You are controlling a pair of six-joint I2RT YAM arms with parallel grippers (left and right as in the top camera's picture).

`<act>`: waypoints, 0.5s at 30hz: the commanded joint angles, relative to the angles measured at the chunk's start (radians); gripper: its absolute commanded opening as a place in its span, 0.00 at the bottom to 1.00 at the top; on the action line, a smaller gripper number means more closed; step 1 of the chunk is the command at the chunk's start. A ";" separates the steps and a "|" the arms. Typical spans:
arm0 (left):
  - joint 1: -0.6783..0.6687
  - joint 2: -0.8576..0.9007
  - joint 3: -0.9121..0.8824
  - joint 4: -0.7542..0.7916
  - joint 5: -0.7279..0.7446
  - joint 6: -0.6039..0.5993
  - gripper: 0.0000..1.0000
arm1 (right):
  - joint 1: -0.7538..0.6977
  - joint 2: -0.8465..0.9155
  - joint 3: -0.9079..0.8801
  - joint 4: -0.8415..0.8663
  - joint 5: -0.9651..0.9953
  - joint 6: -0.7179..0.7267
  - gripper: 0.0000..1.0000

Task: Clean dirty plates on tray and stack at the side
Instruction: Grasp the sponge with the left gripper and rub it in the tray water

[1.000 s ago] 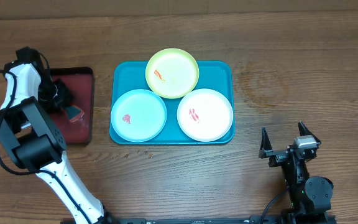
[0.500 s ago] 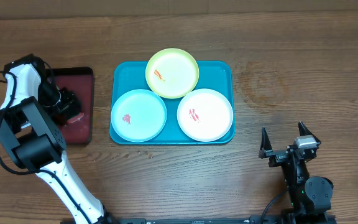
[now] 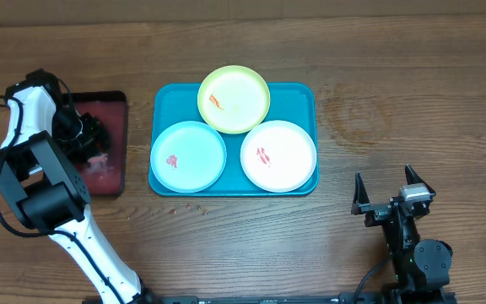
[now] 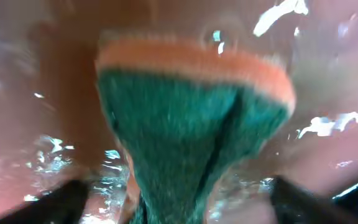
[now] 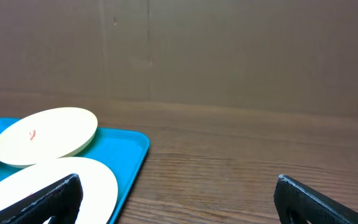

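Overhead, blue tray: it sits in the upper middle of the frame and all three plates are on it.
Overhead, plates: the yellow-green plate is at the top and hangs over the tray's upper rim. The light blue plate is lower left and the white plate lower right. Each shows a red smear, and none is stacked at the side yet.
Overhead, left gripper: it hangs over the small red tray at the left of the frame, well apart from the plates.
Overhead, right gripper: its fingers are spread and empty at the lower right, over bare table.
Left wrist, sponge: the green pad with its orange layer fills the middle of the frame and rests on the wet red surface. The dark fingers stand wide in the two lower corners, with the sponge between them and not pinched.
Right wrist, view: the fingers stand apart in the lower corners, and the white and yellow-green plates show at the lower left.
Step in hand: you appear to be picking up the sponge, and no wiping has begun.
Next move: close the left fingers squarely on the sponge, lift it clear, and carry it right to a smeared plate. The light blue plate is nearest.
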 commanded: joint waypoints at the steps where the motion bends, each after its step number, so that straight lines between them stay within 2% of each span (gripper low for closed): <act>1: 0.004 0.018 -0.004 0.034 -0.091 -0.001 1.00 | -0.005 -0.008 -0.010 0.006 0.010 -0.005 1.00; 4: 0.004 0.018 -0.004 0.054 -0.108 0.000 1.00 | -0.005 -0.008 -0.010 0.006 0.010 -0.005 1.00; 5: 0.004 0.018 -0.004 0.057 -0.108 0.000 0.96 | -0.005 -0.008 -0.010 0.006 0.010 -0.005 1.00; 8: 0.004 0.018 -0.004 0.060 -0.126 0.000 0.60 | -0.005 -0.008 -0.010 0.006 0.010 -0.005 1.00; 11: 0.004 0.017 -0.004 0.060 -0.126 0.019 0.14 | -0.005 -0.008 -0.010 0.006 0.010 -0.005 1.00; 12: 0.004 0.016 -0.003 0.059 -0.125 0.023 0.04 | -0.005 -0.008 -0.010 0.006 0.010 -0.005 1.00; 15: 0.004 0.002 0.010 0.041 -0.125 0.023 0.05 | -0.005 -0.008 -0.010 0.006 0.010 -0.005 1.00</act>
